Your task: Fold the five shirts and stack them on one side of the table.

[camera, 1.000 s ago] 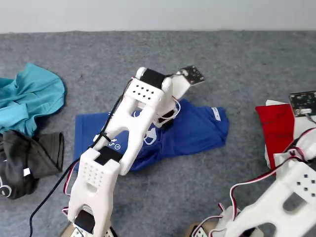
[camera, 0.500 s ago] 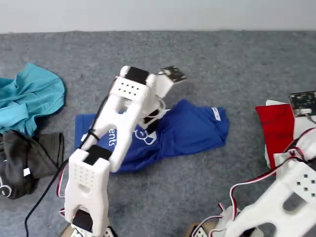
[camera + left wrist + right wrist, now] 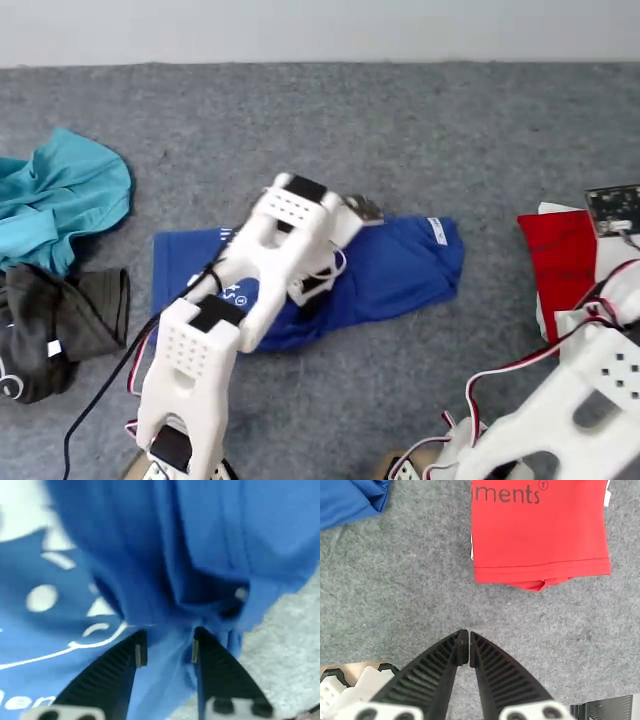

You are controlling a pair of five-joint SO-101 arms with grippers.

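The blue shirt [image 3: 400,265] lies spread in the middle of the grey table, white print showing at its left part. My left gripper [image 3: 315,285] is down on its middle. In the left wrist view its fingers [image 3: 135,652] stand a little apart with a bunched fold of the blue shirt [image 3: 150,555] between them, so my left gripper [image 3: 166,649] is part open on the cloth. A folded red shirt [image 3: 555,265] lies at the right edge. My right gripper [image 3: 464,647] hangs shut and empty over bare table, on the near side of the red shirt [image 3: 540,535].
A crumpled teal shirt [image 3: 60,195] and a black shirt [image 3: 60,320] lie at the left edge. White cloth [image 3: 548,315] peeks from under the red shirt. The right arm [image 3: 560,400] fills the near right corner. A corner of the blue shirt [image 3: 350,500] reaches the right wrist view.
My left arm swung left, then came down toward the front over the blue shirt. The shirt's raised far edge is now pulled down flatter. The right arm has not moved.
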